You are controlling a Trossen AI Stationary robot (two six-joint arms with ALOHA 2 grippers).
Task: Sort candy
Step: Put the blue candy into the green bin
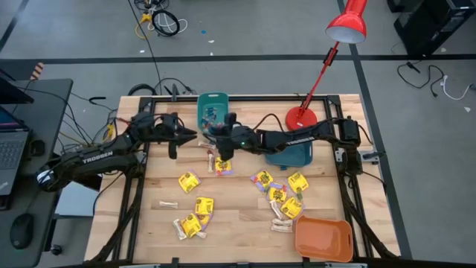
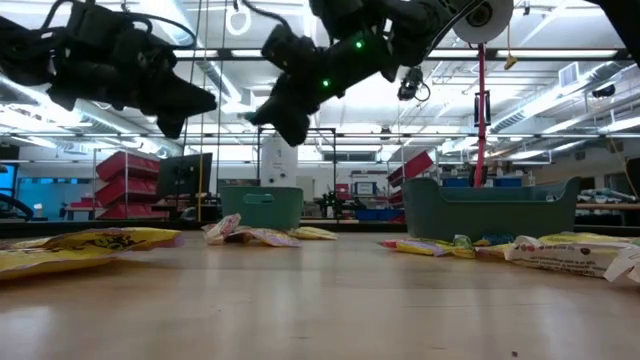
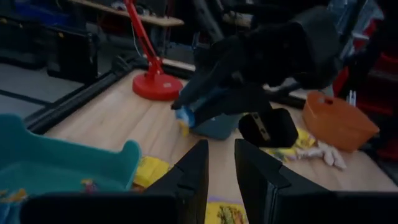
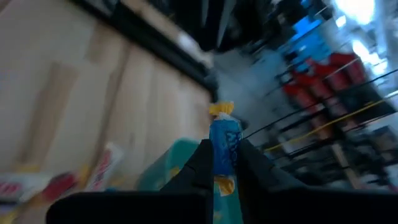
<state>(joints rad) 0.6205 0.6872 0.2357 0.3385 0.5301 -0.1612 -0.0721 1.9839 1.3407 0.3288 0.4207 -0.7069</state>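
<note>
Right gripper (image 4: 222, 163) pinches a blue-and-yellow wrapped candy (image 4: 224, 146), high by the teal bin (image 1: 212, 108) at the table's far side; left gripper (image 3: 221, 163), fingers spread, hovers beside.

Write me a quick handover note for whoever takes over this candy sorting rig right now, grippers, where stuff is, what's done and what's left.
Right gripper: shut on a blue candy with yellow ends, raised near the small teal bin at the table's back.
Left gripper: open, empty, raised beside that bin.
Done: a few small pieces already lie in the small teal bin.
Left: yellow packets and pale stick pieces lie scattered over the table's middle and front. The orange bin at the front right looks empty. The larger teal bin sits under the right arm; its contents are hidden.
</note>
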